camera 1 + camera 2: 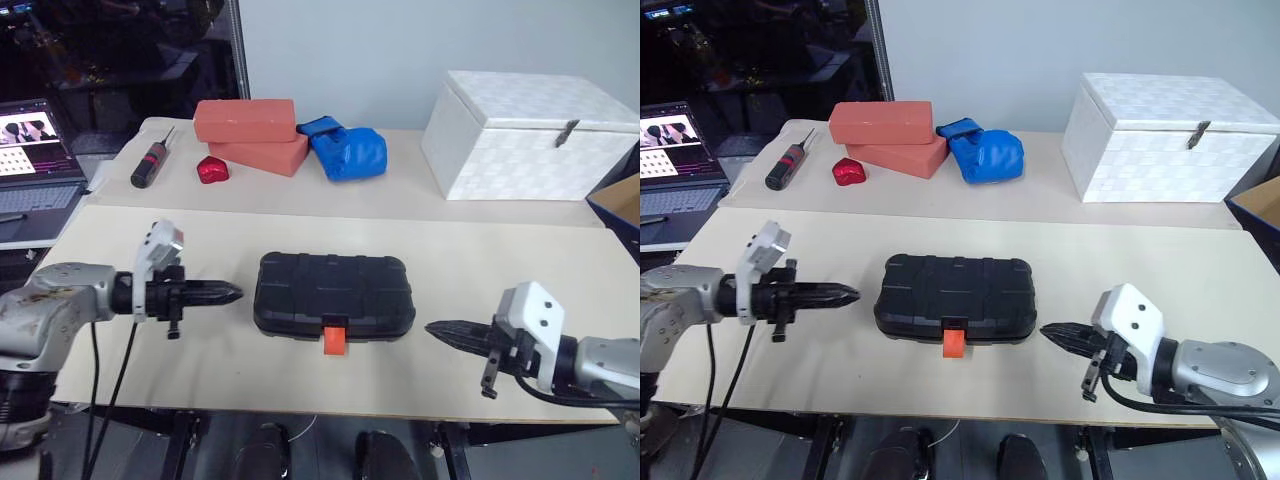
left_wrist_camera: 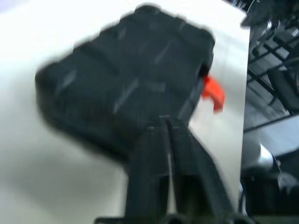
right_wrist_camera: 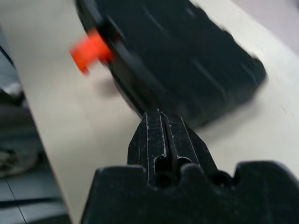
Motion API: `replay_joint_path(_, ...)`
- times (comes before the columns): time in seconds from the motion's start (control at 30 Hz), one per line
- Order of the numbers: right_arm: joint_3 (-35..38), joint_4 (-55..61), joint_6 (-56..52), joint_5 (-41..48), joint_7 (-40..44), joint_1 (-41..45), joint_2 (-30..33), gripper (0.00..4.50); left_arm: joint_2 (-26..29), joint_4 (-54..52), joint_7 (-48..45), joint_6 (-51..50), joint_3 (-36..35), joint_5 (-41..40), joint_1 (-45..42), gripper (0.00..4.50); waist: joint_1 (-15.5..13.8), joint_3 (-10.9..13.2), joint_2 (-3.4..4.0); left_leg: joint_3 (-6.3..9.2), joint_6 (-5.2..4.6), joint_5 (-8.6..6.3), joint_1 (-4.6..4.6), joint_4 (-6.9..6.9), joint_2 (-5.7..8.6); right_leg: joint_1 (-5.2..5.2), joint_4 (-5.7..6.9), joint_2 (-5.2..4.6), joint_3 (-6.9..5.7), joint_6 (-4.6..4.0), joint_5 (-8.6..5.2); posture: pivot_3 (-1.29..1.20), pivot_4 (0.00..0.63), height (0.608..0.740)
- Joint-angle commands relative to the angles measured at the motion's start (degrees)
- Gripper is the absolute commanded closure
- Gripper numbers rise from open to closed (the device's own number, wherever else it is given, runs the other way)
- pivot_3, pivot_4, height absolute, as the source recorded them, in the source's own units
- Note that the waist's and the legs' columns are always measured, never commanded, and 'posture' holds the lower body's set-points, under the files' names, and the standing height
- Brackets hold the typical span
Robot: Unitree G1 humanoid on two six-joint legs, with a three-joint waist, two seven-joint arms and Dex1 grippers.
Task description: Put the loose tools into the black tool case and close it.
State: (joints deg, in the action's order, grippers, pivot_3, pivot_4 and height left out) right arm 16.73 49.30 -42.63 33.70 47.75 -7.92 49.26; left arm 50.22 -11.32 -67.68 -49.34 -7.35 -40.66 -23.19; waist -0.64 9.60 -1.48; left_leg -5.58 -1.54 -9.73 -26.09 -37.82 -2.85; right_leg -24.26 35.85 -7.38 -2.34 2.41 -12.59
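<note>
The black tool case lies shut on the near table, ribbed lid up, its orange latch hanging open at the front edge. My left gripper is shut and empty, level, its tip just short of the case's left end. My right gripper is shut and empty too, pointing at the case's right end from a short way off. The wrist views show the case close ahead of each pair of closed fingers, with the latch sticking out. Any loose tools other than the screwdriver on the far table are hidden or out of view.
On the far table lie a black-and-red screwdriver, a red shiny lump, two stacked salmon bricks, a blue bundle and a white quilted box. A laptop sits at the far left. A cardboard box corner shows right.
</note>
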Motion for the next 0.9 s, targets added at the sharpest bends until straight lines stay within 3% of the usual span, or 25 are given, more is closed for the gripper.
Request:
replay_joint_path(0.03, -5.28, 4.12, -3.5, 2.04, -3.02, 0.1, -0.11, 4.5, -3.51, -3.64, 3.91, -3.14, 1.99, -2.96, -4.33, 4.43, -0.28, 0.0, -0.02, 0.01, -0.01, 0.0, -0.02, 0.0, 0.02, 0.01, -0.02, 0.0, 0.0, 0.01, 0.0, 0.0, 0.15, 0.74)
replay_joint_path(0.17, -13.89, 2.13, -5.08, -2.98, -6.12, 1.48, 1.61, 4.5, -9.62, 1.43, 8.49, -0.1, 12.37, 5.9, -10.42, 4.43, -0.73, -0.02, -0.07, 0.13, -0.05, 0.03, -0.05, -0.06, 0.27, 0.09, -0.06, 0.0, 0.02, 0.04, -0.02, 0.0, 0.15, 0.74)
replay_joint_path(0.23, -17.2, 0.35, -5.63, -5.36, -7.5, 3.51, 2.29, 4.5, -8.02, 3.29, 6.86, 4.48, 20.37, 13.62, -9.98, 4.43, -0.48, -0.06, -0.09, 0.09, -0.06, 0.03, -0.06, -0.06, 0.32, 0.13, -0.08, 0.0, 0.07, 0.06, 0.0, 0.0, 0.15, 0.74)
replay_joint_path(0.37, -22.94, -3.88, -8.49, -9.0, -12.07, 8.34, 0.14, 4.5, -5.25, 5.72, 3.95, 8.45, 28.04, 20.5, -7.55, 4.43, 0.15, -0.25, -0.17, 0.11, -0.24, 0.14, 0.04, -0.06, 0.18, 0.11, -0.05, 0.1, 0.07, -0.05, 0.02, 0.0, 0.15, 0.74)
replay_joint_path(0.67, -31.82, -18.49, -12.25, -20.31, -25.99, 24.04, -12.95, 4.5, -6.44, 7.21, 3.45, 10.31, 24.5, 19.97, -6.97, 4.43, 0.72, -0.54, 0.04, 0.03, 0.02, -0.05, 0.65, 0.06, -0.04, 0.21, -0.05, 0.07, 0.08, -0.08, -0.06, 0.0, 0.15, 0.74)
replay_joint_path(0.9, -36.55, -36.42, -1.25, -27.03, -24.74, 38.57, -18.72, 4.5, -8.47, 8.2, 1.86, 10.16, 16.91, 15.05, -12.13, 4.43, 1.38, -0.39, 0.0, -0.02, 0.04, -0.03, 0.57, 0.02, -0.02, 0.09, -0.05, -0.02, 0.07, -0.1, 0.14, 0.0, 0.15, 0.74)
